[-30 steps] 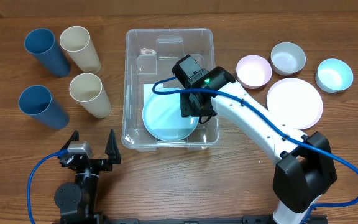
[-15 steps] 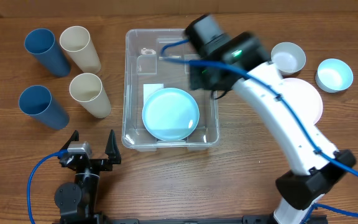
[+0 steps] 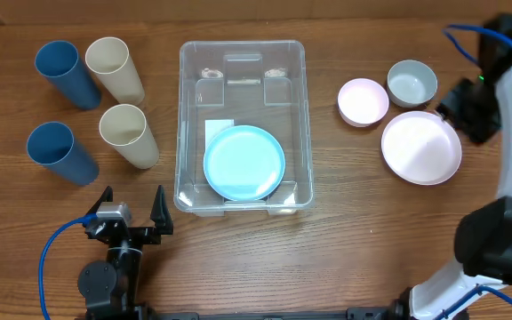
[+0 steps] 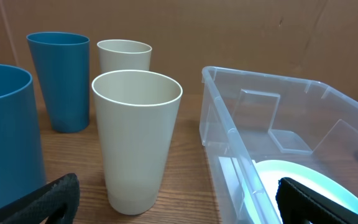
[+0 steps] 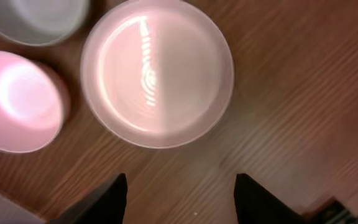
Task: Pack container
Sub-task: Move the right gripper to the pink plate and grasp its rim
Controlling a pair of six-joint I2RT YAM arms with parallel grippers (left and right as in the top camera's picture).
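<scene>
Hovering empty and spread by the pink plate [image 5: 157, 78], your right gripper [image 5: 179, 196] seems poised to fetch it for the container [image 3: 243, 52]; lower left, your left gripper [image 3: 132, 203] gapes.

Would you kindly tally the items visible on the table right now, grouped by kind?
Cups: 4, namely two blue cups and two cream cups
Plates: 2, namely the light-blue plate and the pink plate
Bowls: 2, namely the pink bowl and the grey bowl
Container: 1
Total: 9
</scene>
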